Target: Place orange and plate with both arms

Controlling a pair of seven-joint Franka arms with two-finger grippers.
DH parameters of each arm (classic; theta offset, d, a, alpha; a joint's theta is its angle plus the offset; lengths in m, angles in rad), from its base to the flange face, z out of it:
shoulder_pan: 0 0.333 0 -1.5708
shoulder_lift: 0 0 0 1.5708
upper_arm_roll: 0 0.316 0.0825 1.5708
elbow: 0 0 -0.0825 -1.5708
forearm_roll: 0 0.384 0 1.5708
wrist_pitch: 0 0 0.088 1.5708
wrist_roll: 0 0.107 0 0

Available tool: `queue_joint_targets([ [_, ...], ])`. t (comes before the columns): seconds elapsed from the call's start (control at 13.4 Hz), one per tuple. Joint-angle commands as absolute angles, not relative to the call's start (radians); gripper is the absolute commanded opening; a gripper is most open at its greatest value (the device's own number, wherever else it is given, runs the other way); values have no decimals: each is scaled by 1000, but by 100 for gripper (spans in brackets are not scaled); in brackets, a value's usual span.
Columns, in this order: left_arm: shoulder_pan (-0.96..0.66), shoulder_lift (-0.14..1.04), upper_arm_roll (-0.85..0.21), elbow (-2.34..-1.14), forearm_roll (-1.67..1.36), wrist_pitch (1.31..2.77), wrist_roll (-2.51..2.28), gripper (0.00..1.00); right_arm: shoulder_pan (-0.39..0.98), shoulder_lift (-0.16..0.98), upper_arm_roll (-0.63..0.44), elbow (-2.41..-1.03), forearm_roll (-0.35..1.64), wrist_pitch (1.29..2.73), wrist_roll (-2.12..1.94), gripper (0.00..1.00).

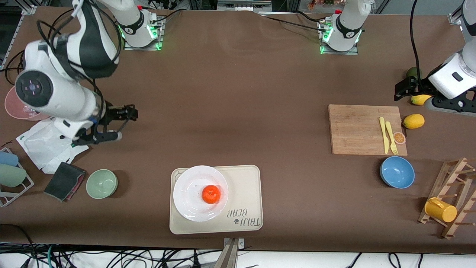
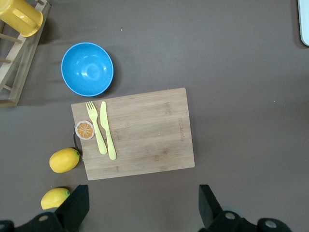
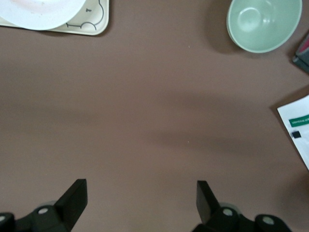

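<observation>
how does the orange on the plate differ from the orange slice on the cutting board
The orange is a whole round fruit; the orange slice is a thin flat disc showing pale segments. The orange sits on the white plate on the tray; the orange slice lies at the edge of the cutting board, beside the yellow fork, toward the left arm's end. The orange looks larger than the orange slice. Both are orange-coloured and untouched by either gripper.

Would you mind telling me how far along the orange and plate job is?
It looks finished: the orange sits on the plate, which rests on the beige tray. Nothing is in hand; the left hand and right hand hang open and empty over the table.
</observation>
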State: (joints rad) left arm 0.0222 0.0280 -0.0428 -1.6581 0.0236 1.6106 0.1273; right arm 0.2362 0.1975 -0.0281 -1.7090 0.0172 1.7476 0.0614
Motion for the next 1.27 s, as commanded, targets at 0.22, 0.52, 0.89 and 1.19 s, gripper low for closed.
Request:
queue_joint_targets([
  [0.22,23,17,-37,-1666,-6,1606,156,100,184,9,-116,-1723,-5,1555,-20,100],
  [0.52,23,17,-37,-1666,-6,1606,156,100,172,9,-138,-1654,-6,1531,-12,100],
  [0.89,23,17,-37,-1666,-6,1606,156,100,167,20,-138,-1654,-5,1531,-5,100],
  [1.19,23,17,-37,-1666,-6,1606,156,100,166,23,-140,-1654,-5,1540,-2,100],
])
